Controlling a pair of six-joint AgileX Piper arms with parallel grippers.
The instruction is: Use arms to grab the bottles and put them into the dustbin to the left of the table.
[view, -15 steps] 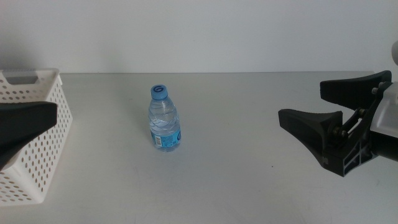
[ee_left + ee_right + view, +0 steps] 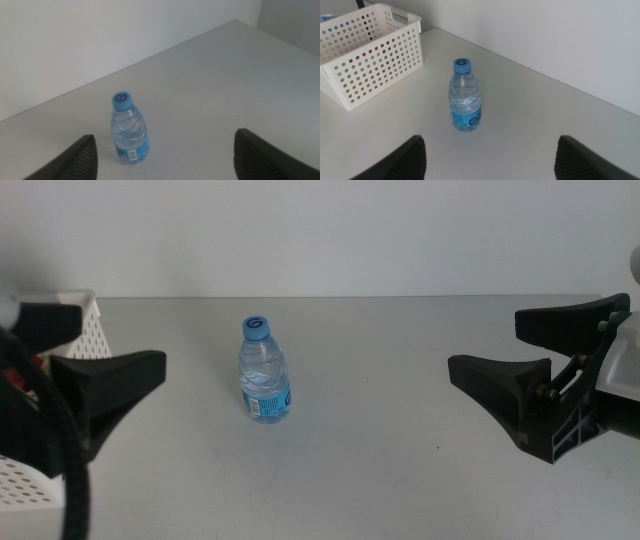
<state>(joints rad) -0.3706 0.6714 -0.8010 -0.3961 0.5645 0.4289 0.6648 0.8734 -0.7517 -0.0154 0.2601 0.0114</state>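
Note:
One clear water bottle (image 2: 265,372) with a blue cap and blue label stands upright on the grey table (image 2: 380,450), left of centre. My left gripper (image 2: 120,340) is open at the table's left side, in front of the white perforated dustbin (image 2: 92,330), and apart from the bottle. In the left wrist view the bottle (image 2: 129,133) stands ahead of the open left gripper (image 2: 165,135). My right gripper (image 2: 485,343) hangs open at the right, far from the bottle. The right wrist view shows the bottle (image 2: 466,97), the dustbin (image 2: 375,65) and the open right gripper (image 2: 491,140).
Red and blue shapes show through the dustbin's holes in the right wrist view; I cannot tell what they are. A white wall runs behind the table's far edge (image 2: 400,297). Bare tabletop lies between the bottle and the right gripper.
My left gripper has moved right, away from the dustbin and towards the bottle, and shows more of itself. The bottle and the right gripper have not moved.

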